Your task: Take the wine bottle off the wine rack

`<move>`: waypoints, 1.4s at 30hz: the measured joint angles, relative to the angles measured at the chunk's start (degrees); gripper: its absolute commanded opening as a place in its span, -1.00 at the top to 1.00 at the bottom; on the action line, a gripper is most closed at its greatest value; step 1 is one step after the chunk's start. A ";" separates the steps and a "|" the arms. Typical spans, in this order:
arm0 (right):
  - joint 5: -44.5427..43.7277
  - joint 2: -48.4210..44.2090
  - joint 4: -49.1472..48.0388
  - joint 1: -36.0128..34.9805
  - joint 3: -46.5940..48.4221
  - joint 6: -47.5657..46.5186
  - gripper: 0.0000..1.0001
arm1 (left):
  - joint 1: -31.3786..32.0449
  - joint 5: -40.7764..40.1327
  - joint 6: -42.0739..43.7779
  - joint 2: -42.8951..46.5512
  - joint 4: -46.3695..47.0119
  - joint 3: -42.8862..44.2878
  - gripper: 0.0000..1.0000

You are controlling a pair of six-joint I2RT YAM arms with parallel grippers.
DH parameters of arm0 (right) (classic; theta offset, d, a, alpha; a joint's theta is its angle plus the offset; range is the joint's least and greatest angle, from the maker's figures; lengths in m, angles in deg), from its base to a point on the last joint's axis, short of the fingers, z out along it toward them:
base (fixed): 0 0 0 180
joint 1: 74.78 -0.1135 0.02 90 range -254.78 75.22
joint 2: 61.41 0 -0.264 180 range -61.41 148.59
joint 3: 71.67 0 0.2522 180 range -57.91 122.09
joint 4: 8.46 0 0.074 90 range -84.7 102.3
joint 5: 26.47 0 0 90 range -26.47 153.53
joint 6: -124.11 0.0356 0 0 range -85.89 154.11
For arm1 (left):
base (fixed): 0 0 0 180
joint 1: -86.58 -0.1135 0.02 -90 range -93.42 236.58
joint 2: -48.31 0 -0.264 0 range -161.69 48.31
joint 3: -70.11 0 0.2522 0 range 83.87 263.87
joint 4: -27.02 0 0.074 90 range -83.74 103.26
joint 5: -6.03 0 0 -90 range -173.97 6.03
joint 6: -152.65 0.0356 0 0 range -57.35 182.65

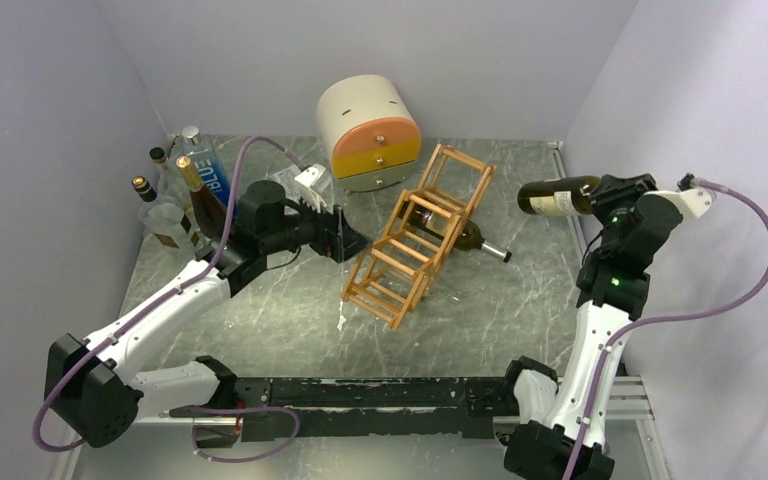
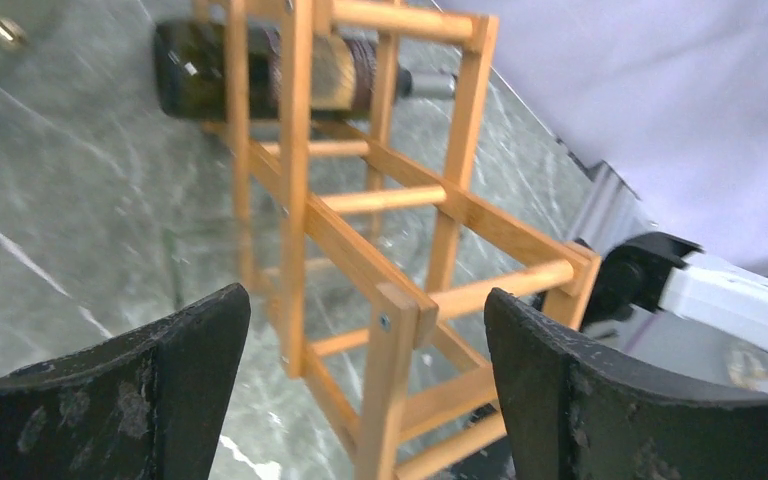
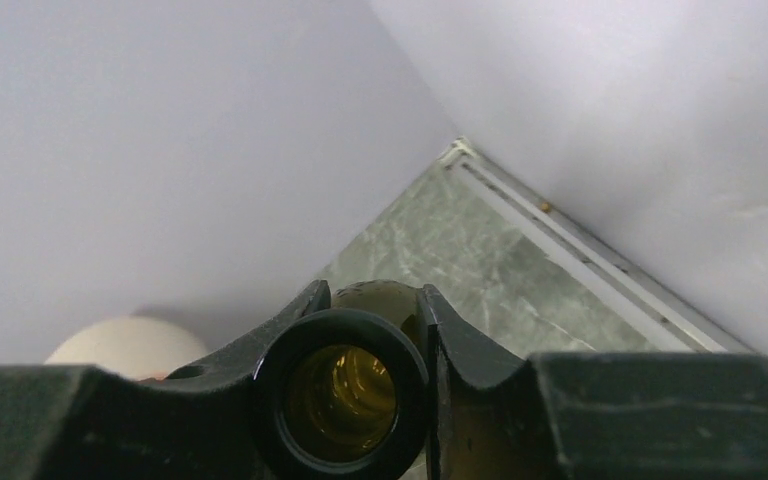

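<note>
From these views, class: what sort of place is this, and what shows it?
Likely a robot test cell: plain walls enclose a marble-look table, two arms bolted at its edge, a wine rack staged between.

White letters run along the blue label of a clear bottle at the back left corner of the surface. The pale label on the raised bottle near the right edge and the tan label on the racked bottle are too blurred to read.
</note>
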 measured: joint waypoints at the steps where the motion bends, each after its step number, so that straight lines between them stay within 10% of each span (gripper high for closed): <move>1: 2.14 0.52 -0.42 -0.02 0.87 -0.96 1.00 | 0.20 0.83 -1.36 0.00 0.28 -0.90 -0.80; 17: 26.51 20.55 -2.86 -4.17 37.59 -2.16 1.00 | 15.69 -6.64 -10.14 -0.59 -0.22 -2.73 -0.75; 27: 22.08 35.78 1.73 -44.74 50.99 -11.02 1.00 | 19.08 -18.27 -10.54 2.62 -9.42 0.26 -0.90; 42: 3.19 58.47 7.30 -78.60 66.38 -28.76 1.00 | 19.10 -41.00 -13.77 26.95 -39.12 8.35 -0.92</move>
